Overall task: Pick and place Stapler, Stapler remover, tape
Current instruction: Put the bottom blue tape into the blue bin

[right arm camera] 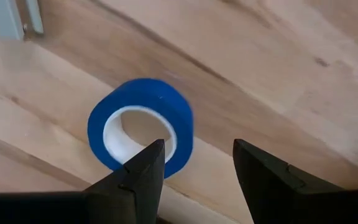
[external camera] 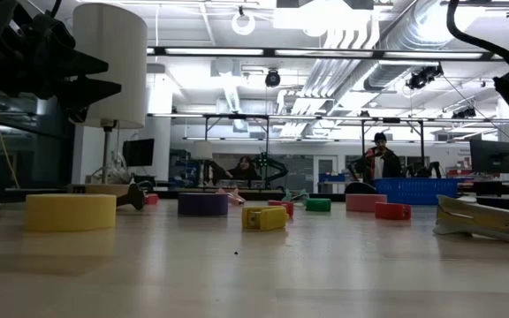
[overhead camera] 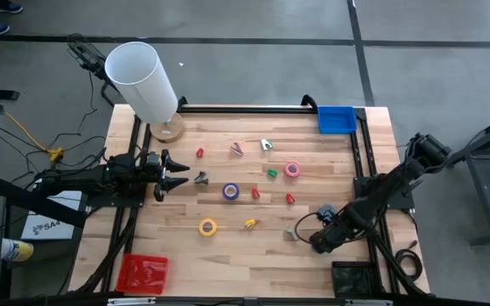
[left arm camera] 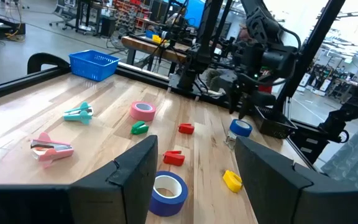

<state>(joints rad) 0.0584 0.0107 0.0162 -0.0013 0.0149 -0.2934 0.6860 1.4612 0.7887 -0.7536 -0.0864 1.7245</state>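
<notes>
the left gripper (overhead camera: pixel 170 173) hangs over the left side of the wooden table (overhead camera: pixel 228 246), near a small dark stapler remover (overhead camera: pixel 201 178) lying just beyond its tips, and its fingers (left arm camera: pixel 135 171) stand apart with nothing between them. past those fingers the purple tape roll (left arm camera: pixel 168 191) lies flat on the wood, with the yellow tape roll (overhead camera: pixel 207 226) nearer the table's front edge and the pink tape roll (overhead camera: pixel 293 169) further right. the right gripper (overhead camera: pixel 320 241) is low at the table's right front, its fingers (right arm camera: pixel 143 169) spread and empty; the blue tape roll (right arm camera: pixel 140 127) lies flat on the table just ahead of them, one fingertip overlapping its lower rim in the wrist view, though whether they touch cannot be told. a tan stapler (external camera: pixel 480 221) lies near that gripper, beside it in the high view. small red, green and yellow staple removers are scattered across the middle of the table, among them a yellow one (overhead camera: pixel 250 223) and a green one (overhead camera: pixel 272 173). a blue basket (overhead camera: pixel 336 119) sits at the far right corner, a red basket (overhead camera: pixel 142 273) at the near left corner, and a lamp with a white shade (overhead camera: pixel 142 79) stands at the far left. a person (external camera: pixel 379 159) stands in the room beyond the table.
</notes>
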